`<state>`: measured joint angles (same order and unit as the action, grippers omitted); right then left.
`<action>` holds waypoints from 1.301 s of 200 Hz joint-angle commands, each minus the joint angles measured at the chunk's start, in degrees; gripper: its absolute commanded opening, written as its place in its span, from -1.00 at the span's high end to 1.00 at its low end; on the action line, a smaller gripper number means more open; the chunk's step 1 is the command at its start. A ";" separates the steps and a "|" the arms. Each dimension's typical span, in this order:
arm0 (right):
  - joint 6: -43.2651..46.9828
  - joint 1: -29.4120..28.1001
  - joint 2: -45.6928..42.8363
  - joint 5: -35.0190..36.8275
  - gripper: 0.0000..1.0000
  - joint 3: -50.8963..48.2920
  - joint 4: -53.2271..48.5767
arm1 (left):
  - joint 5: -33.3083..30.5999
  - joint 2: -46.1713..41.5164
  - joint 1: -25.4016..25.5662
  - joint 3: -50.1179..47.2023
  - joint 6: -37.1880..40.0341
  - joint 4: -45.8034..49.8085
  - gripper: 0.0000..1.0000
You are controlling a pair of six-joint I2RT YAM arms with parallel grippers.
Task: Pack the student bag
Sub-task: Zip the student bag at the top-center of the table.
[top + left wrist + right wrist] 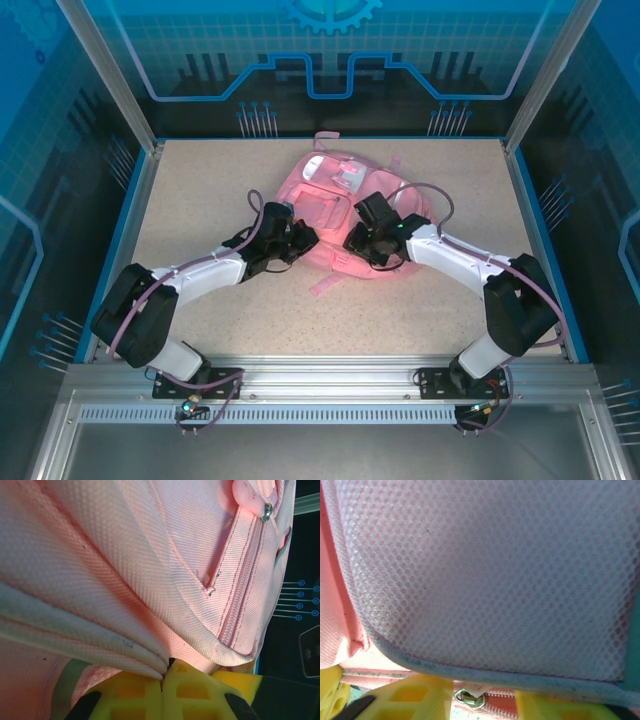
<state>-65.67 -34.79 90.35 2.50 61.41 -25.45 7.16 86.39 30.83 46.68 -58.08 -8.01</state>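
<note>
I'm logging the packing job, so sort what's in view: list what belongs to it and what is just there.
Belongs: backpack; left gripper, pinching it; right gripper, open at its zip.
Just there: table; blue walls; metal rail.

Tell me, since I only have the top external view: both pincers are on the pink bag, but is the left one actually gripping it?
Observer: Yes. In its wrist view the left pincer is shut on a fold of the student bag.
Operator: And the right one?
Observer: The right pincer is open, fingers apart.
Operator: Anything between them?
Observer: A metal zip pull, just below a grey-edged mesh panel.
</note>
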 commanded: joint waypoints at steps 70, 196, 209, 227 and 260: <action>4.78 0.51 -0.60 -3.49 0.54 -7.24 18.54 | 5.65 -0.94 1.53 0.18 1.04 -4.07 1.00; 6.89 -3.10 -5.75 26.19 1.00 -2.22 -17.52 | -3.99 -2.64 0.88 0.42 2.36 5.37 1.00; 7.22 -2.63 -6.49 28.54 1.00 -3.18 -19.33 | -3.81 -2.92 0.59 0.27 2.46 5.42 1.00; 8.28 -1.62 -7.41 31.05 1.00 -4.21 -20.83 | -3.75 -3.29 0.33 0.40 2.79 5.89 1.00; 12.92 2.17 -8.25 33.53 1.00 -4.44 -21.68 | -3.88 -4.04 -0.93 0.40 3.33 7.22 1.00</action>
<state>-57.14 -36.58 83.70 27.05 57.95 -39.81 5.74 84.79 31.88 46.44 -57.89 -5.63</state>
